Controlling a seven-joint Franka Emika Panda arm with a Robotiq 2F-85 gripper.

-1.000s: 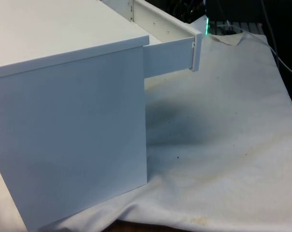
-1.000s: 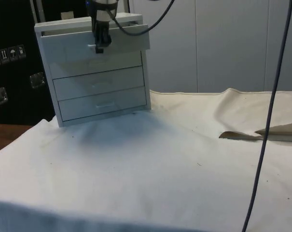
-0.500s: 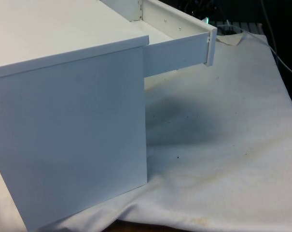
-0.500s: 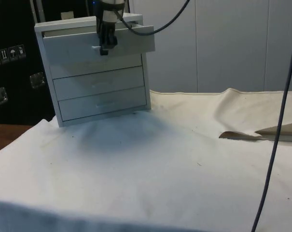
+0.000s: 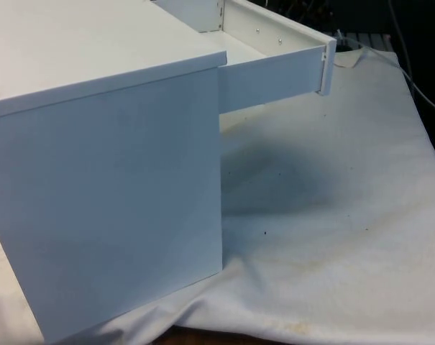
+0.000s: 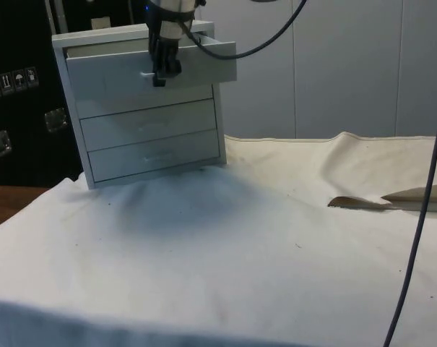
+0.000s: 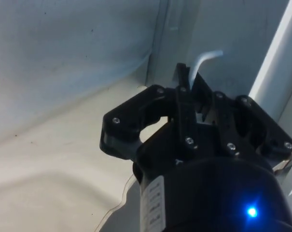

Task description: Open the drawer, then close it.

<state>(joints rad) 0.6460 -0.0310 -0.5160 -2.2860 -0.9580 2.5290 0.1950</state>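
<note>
A white chest of drawers (image 6: 149, 137) stands at the far end of the cloth; in the front view it turns its plain side (image 5: 109, 194) to the camera. Its top drawer (image 6: 196, 63) is pulled partly out, and in the front view this drawer (image 5: 275, 72) juts toward that view's right. My black gripper (image 6: 160, 72) hangs in front of the drawer face, shut on the small white handle (image 6: 146, 74). In the wrist view the gripper (image 7: 190, 79) pinches the curved white handle (image 7: 206, 58).
The two lower drawers (image 6: 153, 141) are shut. The white cloth (image 6: 240, 253) spreads wide in front of the chest. A raised fold in the cloth (image 6: 391, 199) lies at the right of the side view. A dark cable (image 6: 419, 217) hangs down near it.
The top drawer has slid further out of the chest, and my gripper has moved with it, still holding the handle.
</note>
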